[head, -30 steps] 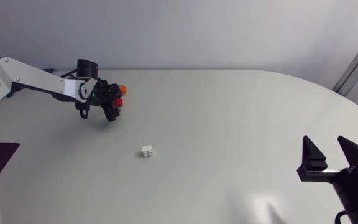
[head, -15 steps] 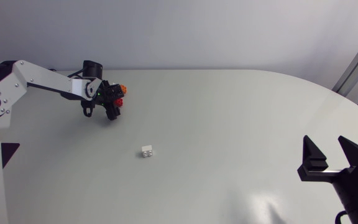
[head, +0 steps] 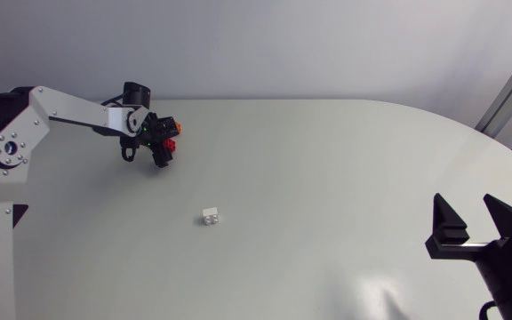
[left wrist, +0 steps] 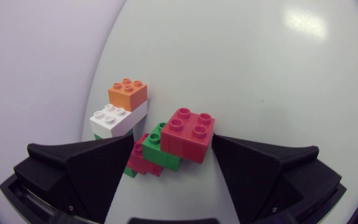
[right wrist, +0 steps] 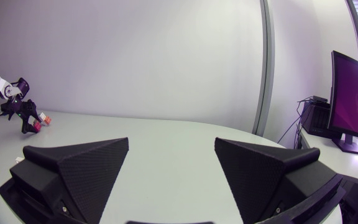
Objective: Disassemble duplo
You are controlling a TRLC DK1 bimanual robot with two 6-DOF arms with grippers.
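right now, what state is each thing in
left gripper: shut on the duplo stack
duplo stack: bricks joined, not yet taken apart
loose white duplo brick: detached, on its side, apart from the stack
right gripper: open, empty

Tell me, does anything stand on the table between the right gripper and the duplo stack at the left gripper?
Nothing visible does. The only loose thing, a white brick, lies to the side of the straight line from the right gripper to the duplo stack, not on it.
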